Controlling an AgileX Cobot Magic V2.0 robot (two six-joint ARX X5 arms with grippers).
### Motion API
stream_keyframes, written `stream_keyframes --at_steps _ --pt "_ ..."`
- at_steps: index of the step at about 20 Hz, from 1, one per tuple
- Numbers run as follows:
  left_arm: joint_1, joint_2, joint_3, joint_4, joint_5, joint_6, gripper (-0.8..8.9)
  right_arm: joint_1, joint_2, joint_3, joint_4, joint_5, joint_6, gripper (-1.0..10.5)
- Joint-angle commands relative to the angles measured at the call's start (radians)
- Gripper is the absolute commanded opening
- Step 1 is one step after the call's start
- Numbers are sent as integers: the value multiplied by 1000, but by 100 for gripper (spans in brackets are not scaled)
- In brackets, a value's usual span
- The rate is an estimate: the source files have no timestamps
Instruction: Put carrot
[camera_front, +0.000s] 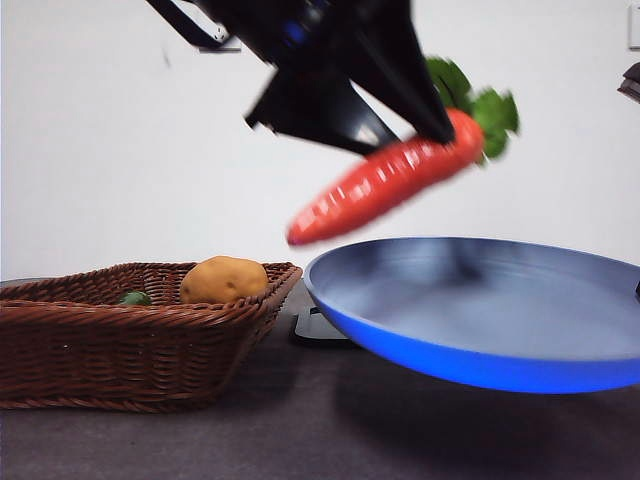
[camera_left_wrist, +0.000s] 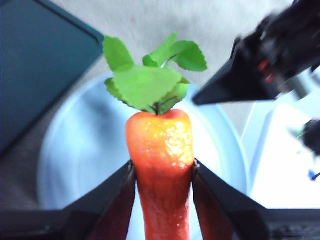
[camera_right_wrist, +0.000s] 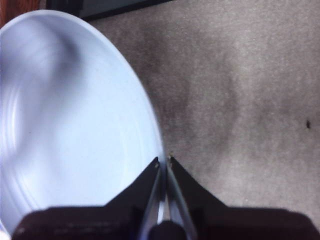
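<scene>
The carrot (camera_front: 385, 185) hangs slanted in the air above the blue plate (camera_front: 480, 365), leaves up to the right and tip down to the left. My left gripper (camera_front: 420, 140) comes in from the top and is shut on the carrot's thick part. In the left wrist view the two jaws of the left gripper (camera_left_wrist: 162, 167) press both sides of the carrot (camera_left_wrist: 160, 145), with the plate (camera_left_wrist: 75, 150) below. My right gripper (camera_right_wrist: 163, 161) is shut on the rim of the plate (camera_right_wrist: 75, 125), which is held off the table.
A brown wicker basket (camera_front: 130, 340) stands at the left with a yellow-brown potato (camera_front: 222, 279) and a small green thing (camera_front: 135, 298) in it. A dark flat object (camera_front: 320, 330) lies on the table behind the plate. The right arm (camera_left_wrist: 260, 65) shows dark beside the carrot leaves.
</scene>
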Motion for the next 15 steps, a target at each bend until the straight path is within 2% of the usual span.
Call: stream_keyframes --at_steps 1,4,7,11,15 --pt "-40 69 15 26 -41 -3 126 2 3 4 13 -8 3 3" --pt "-56 138 15 23 -38 -4 139 2 3 4 6 -8 3 4" --pt "-65 145 15 23 -40 -7 248 2 3 4 -2 -8 3 4" --pt "-62 128 21 48 -39 -36 247 2 3 4 -3 -8 12 3" --pt "-50 27 32 15 -39 -42 247 -2 26 22 -19 -5 28 3"
